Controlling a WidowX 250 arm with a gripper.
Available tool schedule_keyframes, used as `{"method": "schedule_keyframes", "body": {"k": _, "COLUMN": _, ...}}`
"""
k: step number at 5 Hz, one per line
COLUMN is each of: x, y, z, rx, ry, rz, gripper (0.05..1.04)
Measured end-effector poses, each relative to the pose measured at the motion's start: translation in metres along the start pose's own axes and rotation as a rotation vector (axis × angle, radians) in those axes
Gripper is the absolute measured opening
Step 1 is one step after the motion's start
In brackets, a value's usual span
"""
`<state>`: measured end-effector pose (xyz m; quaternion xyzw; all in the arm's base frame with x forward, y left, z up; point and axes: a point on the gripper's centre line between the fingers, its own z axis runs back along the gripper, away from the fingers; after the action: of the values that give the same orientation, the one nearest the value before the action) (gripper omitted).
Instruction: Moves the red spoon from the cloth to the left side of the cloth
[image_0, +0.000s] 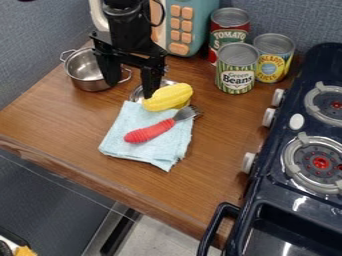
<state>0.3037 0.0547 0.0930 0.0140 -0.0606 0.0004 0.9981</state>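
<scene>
A brown wooden counter (53, 115) stands against a grey-blue partition (33, 45), with a navy toy stove (270, 145) along its right side. On the counter's far part are a teal toy microwave (196, 32) with orange buttons and three food cans (235, 70) grouped together. A two-handled metal pot (87, 72) sits toward the left. The black gripper (131, 90) hangs down beside it, fingers spread wide, one near the yellow toy corn cob (168, 97). The red-handled utensil (148, 132) lies slantwise on the light blue cloth (160, 150), its handle near the middle and its metal head pointing to the upper right, just below the corn cob
</scene>
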Motion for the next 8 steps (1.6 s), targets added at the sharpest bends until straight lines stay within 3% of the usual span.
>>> {"method": "schedule_keyframes", "body": {"k": 1, "x": -0.003, "y": 0.0, "z": -0.009, "rx": -0.004, "ry": 0.029, "rz": 0.002, "gripper": 0.999}}
{"method": "schedule_keyframes", "body": {"k": 2, "x": -0.004, "y": -0.003, "z": -0.011, "rx": 0.036, "ry": 0.049, "rz": -0.026, "gripper": 0.999}}
{"method": "schedule_keyframes", "body": {"k": 4, "x": -0.006, "y": -0.013, "z": -0.017, "rx": 0.047, "ry": 0.052, "rz": -0.107, "gripper": 0.999}}
{"method": "schedule_keyframes", "body": {"k": 6, "x": -0.011, "y": -0.018, "z": -0.03, "rx": 0.023, "ry": 0.072, "rz": -0.13, "gripper": 0.999}}
{"method": "schedule_keyframes", "body": {"k": 8, "x": -0.021, "y": -0.012, "z": -0.058, "rx": 0.035, "ry": 0.129, "rz": -0.117, "gripper": 0.999}}
